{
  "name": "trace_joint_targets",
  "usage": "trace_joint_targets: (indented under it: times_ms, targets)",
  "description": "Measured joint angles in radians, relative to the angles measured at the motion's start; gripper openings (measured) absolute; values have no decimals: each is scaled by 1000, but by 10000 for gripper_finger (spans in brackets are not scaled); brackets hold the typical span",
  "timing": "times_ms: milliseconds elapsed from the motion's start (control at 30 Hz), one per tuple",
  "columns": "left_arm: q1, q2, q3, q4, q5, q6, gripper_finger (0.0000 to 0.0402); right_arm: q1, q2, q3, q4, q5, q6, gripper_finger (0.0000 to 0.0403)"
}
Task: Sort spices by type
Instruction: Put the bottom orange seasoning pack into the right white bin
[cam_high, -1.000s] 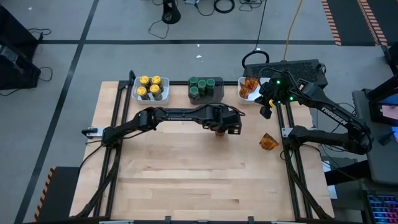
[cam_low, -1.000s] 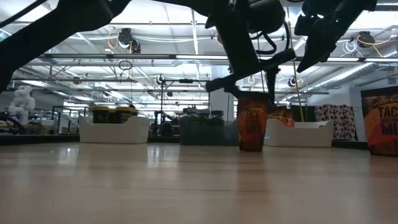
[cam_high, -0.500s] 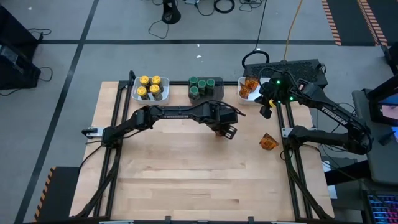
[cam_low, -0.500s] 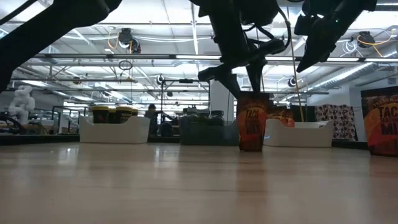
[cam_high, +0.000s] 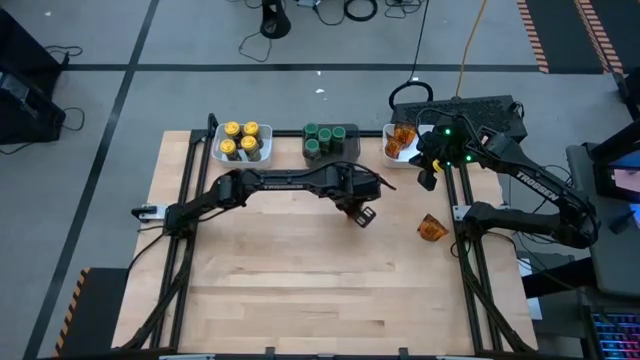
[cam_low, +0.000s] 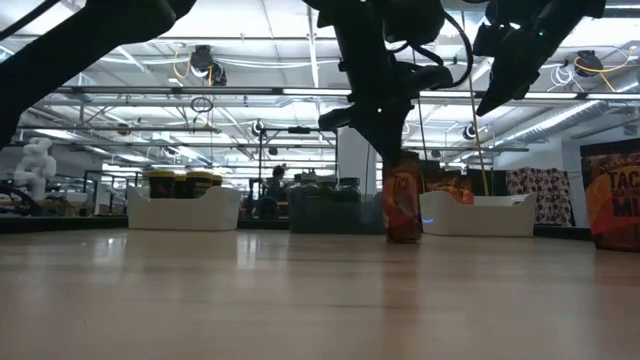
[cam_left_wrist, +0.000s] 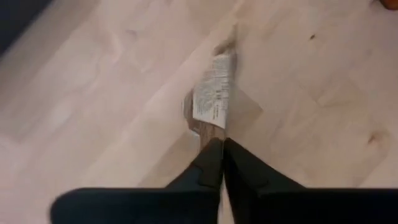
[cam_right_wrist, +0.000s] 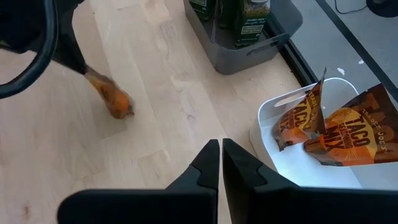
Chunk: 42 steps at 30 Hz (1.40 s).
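overhead, table-level, two wrist views, shared table

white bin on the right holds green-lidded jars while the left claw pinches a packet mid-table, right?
Not quite. The white rectangular bin on the right holds orange-brown crinkly taco seasoning packets, as the right wrist view shows; the green-lidded jars sit in the dark grey bin. The left claw does pinch an orange-brown packet mid-table.

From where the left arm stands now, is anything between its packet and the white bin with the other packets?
Nothing visible. The left end effector is shut on the packet; bare table runs to the white bin. The right end effector hovers beside that bin.
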Motion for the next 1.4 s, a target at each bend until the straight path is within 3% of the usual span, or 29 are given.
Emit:
trace_joint_targets:
  times_ms: [200, 400, 633, 800, 933, 1133, 1233, 1400]
  targets:
    - [28, -1, 4, 53, -22, 127, 5, 0, 0, 0, -6, 0, 0, 0]
    - [83, -22, 4, 146, 71, 325, 3, 0, 0, 0, -28, 0, 9, 0]
    - [178, -43, 6, 267, 77, 585, 2, 0, 0, 0, -42, 9, 11, 0]
    - [256, -47, 6, 401, 107, 703, 1, 0, 0, 0, -51, 116, 10, 0]
    - [303, -48, 6, 484, 206, 733, 1, -12, 0, 0, -40, 225, 16, 0]
    - [321, -48, 6, 451, 262, 842, 1, -29, 0, 0, -14, 232, -53, 0]
    - [318, -69, 5, 405, 277, 910, 0, -27, 0, 2, -8, 158, -111, 0]
    - [296, -100, 7, 352, 282, 970, 0, -12, 0, 6, 58, -67, -183, 13]
